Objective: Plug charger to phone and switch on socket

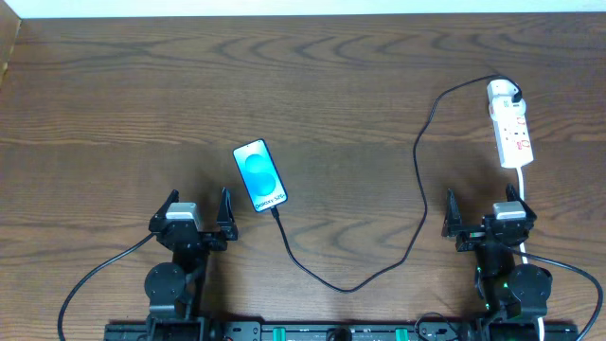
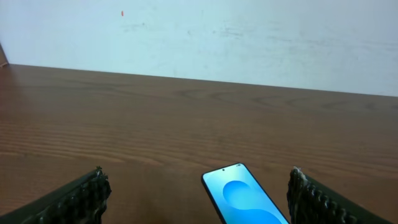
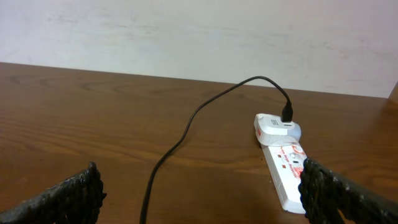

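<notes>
The phone (image 1: 259, 175) lies face up on the table with its blue-cyan screen lit; it also shows in the left wrist view (image 2: 244, 198). The charger's black cable (image 1: 418, 180) runs from the phone's near end in a loop to a white plug (image 1: 501, 92) seated in the far end of the white socket strip (image 1: 512, 135). In the right wrist view the cable (image 3: 186, 132), plug (image 3: 277, 127) and strip (image 3: 287, 173) show. My left gripper (image 1: 198, 216) is open and empty, just left of the phone. My right gripper (image 1: 490, 215) is open and empty, just near of the strip.
The wooden table's far edge (image 1: 303, 15) meets a white wall. A white lead (image 1: 524, 185) runs from the strip's near end toward the right arm base. Black leads curve outward from both grippers' wrists down to the front edge.
</notes>
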